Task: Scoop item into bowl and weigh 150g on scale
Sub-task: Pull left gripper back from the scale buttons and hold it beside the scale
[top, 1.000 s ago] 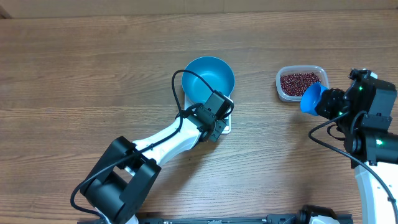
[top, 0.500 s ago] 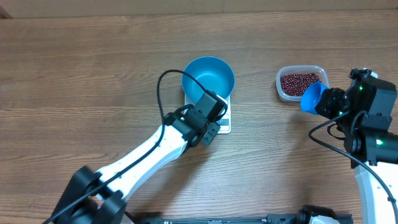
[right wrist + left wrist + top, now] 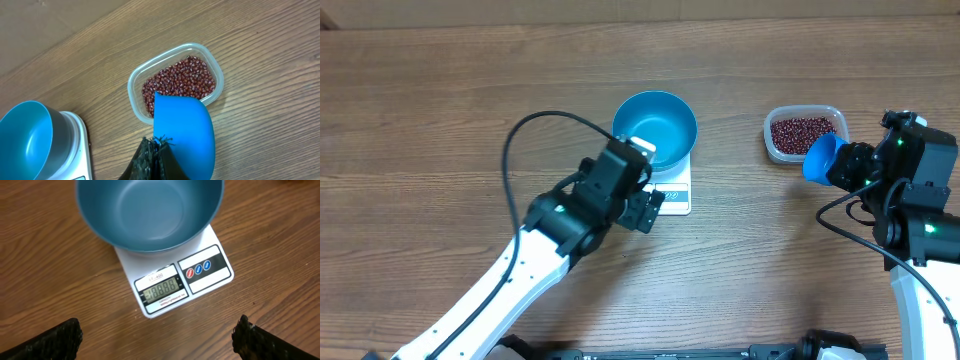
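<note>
Beans (image 3: 177, 82) in clear container (image 3: 132, 85); blue bowl (image 3: 150, 215) on scale (image 3: 207, 282)

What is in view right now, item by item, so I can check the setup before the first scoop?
bowl: one, deep blue, empty, sitting on the scale
scale: one, white, near the table's middle, under the bowl, display lit
beans: many, dark red-brown, heaped in the container
container: one, clear plastic, on the table to the right of the scale
scoop: one, blue, held just in front of the container, nothing visible in it
table: one, brown wood, under everything
left tool: one, black, open and holding nothing, hovering by the scale's display edge
right tool: one, black, shut on the scoop, beside the container
</note>
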